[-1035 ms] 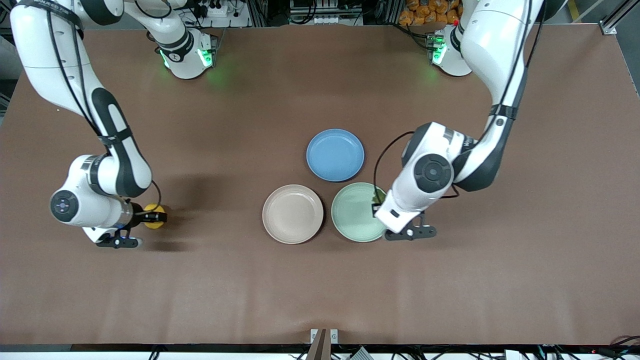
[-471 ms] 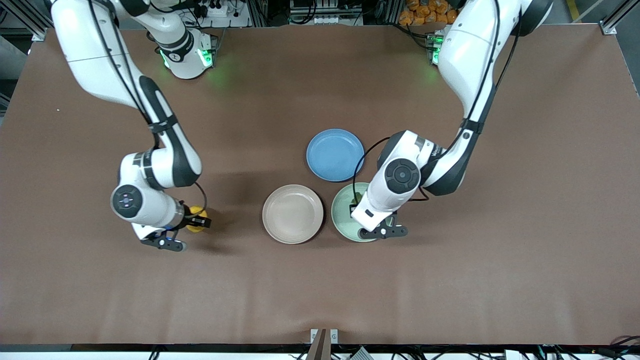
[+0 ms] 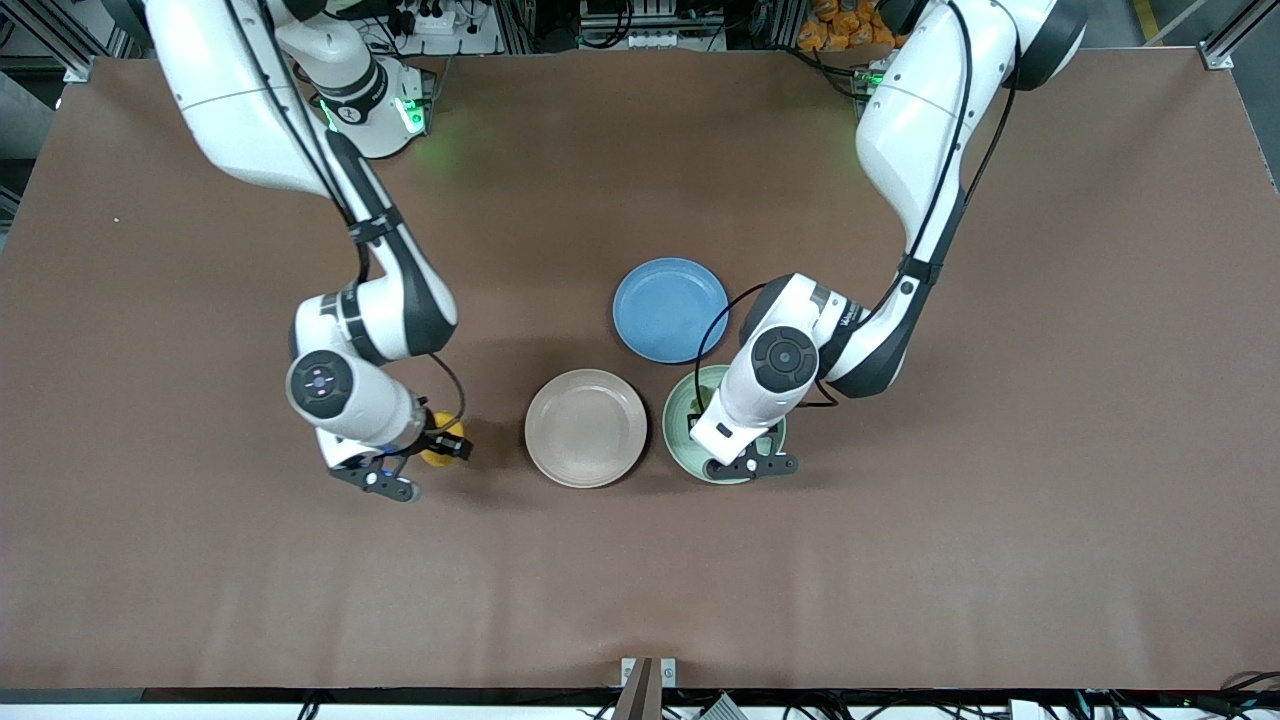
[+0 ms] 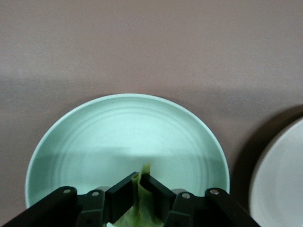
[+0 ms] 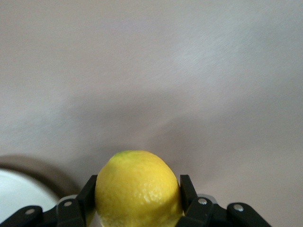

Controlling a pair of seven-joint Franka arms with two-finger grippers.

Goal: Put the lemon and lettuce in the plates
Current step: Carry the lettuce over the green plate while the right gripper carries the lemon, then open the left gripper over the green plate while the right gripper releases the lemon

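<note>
Right gripper (image 3: 442, 447) clamps the small, firm yellow dimpled lemon (image 5: 138, 189) across its middle, over bare table beside the round beige plate (image 3: 586, 428). Left gripper (image 4: 140, 189) pinches the limp, crinkled green lettuce leaf (image 4: 137, 208) over the round mint plate (image 4: 109, 142).

A round, shallow, matte blue plate (image 3: 670, 310) is seen lying on the brown matte table surface (image 3: 640, 560), about midway between the two ends of the table. Nothing is held in it. A small grey bracket (image 3: 648, 672) is fixed at the table edge nearest the front camera.
</note>
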